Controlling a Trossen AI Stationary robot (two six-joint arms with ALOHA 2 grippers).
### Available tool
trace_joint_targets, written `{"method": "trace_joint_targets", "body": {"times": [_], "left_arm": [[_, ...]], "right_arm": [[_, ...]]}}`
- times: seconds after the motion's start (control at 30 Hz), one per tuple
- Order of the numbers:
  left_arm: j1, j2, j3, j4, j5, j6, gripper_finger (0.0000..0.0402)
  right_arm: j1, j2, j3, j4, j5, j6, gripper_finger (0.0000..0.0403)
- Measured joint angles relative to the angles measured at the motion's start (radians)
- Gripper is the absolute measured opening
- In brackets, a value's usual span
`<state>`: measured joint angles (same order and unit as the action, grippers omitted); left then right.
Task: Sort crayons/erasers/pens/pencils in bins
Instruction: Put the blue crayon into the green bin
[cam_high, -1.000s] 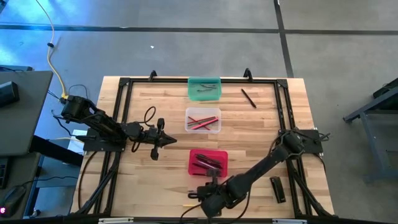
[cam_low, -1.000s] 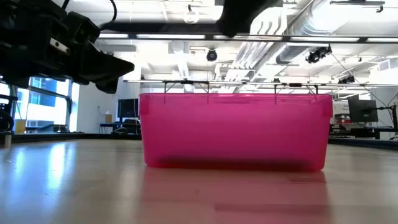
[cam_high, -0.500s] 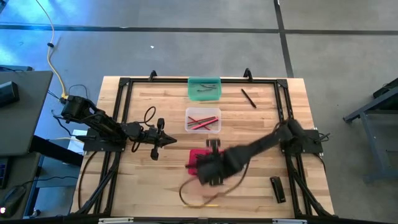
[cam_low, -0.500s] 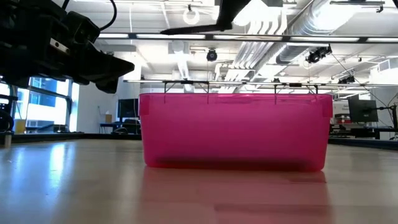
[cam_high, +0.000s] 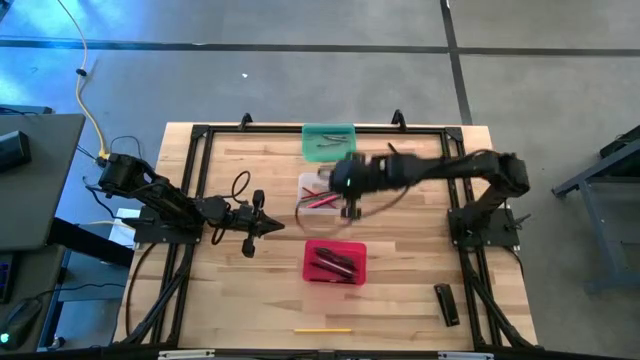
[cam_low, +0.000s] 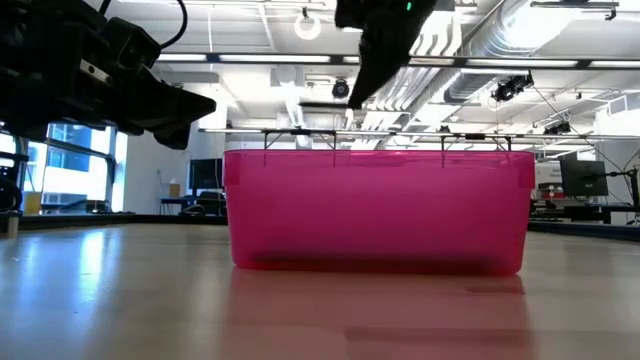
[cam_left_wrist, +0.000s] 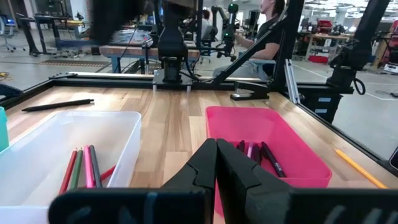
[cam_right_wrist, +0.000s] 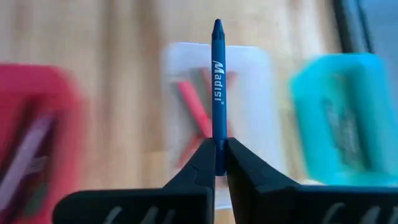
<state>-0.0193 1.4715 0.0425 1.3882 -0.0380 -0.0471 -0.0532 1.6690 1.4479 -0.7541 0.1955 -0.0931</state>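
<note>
A blue crayon (cam_right_wrist: 217, 93), printed with white lettering, stands clamped between the two dark fingers (cam_right_wrist: 199, 171) of the right pincer (cam_high: 345, 190), its tip pointing away from the wrist. In the high view that pincer hangs over the clear bin (cam_high: 326, 193) at the middle of the counter (cam_high: 230, 300), with the right arm reaching in from three o'clock.

The clear bin holds red, pink and green pencils (cam_left_wrist: 81, 169) lying along its floor. At twelve o'clock from it sits the teal bin (cam_high: 328, 142), with a few dark sticks inside. At six o'clock from it sits the red bin (cam_high: 334, 262), holding pens (cam_left_wrist: 271, 158) and a pink stick.

A lone black pen (cam_high: 400, 157) lies on the bare wood at about two o'clock from the clear bin, just beside the teal one. A yellow pencil (cam_high: 322, 329) lies at the counter's near edge, at six o'clock from the red bin. A black block (cam_high: 447, 303) rests near the counter's five o'clock corner.

The left pincer (cam_high: 272, 226) waits at about eight o'clock from the clear bin, fingers pressed together on nothing, pointing toward the bins.
</note>
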Motion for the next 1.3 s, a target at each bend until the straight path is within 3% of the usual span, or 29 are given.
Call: {"method": "trace_joint_targets", "body": {"times": [0.17, 0.5, 0.87, 1.3], "left_arm": [[0.0, 0.0, 0.0, 0.001, 0.0, -0.002, 0.0], [0.0, 0.0, 0.0, 0.001, -0.027, 0.027, 0.0], [0.0, 0.0, 0.0, 0.001, -0.054, -0.002, 0.0], [0.0, 0.0, 0.0, -0.004, -0.109, -0.002, 0.0]], "right_arm": [[-0.186, -0.01, -0.041, 0.073, -0.057, -0.086, 0.0003], [-0.488, 0.09, -0.041, 0.198, -0.265, -0.271, 0.0003], [-0.622, 0.32, 0.005, 0.305, -0.372, -0.37, 0.0003], [-0.657, 0.566, 0.319, 0.092, -0.387, -0.439, 0.0003]]}}
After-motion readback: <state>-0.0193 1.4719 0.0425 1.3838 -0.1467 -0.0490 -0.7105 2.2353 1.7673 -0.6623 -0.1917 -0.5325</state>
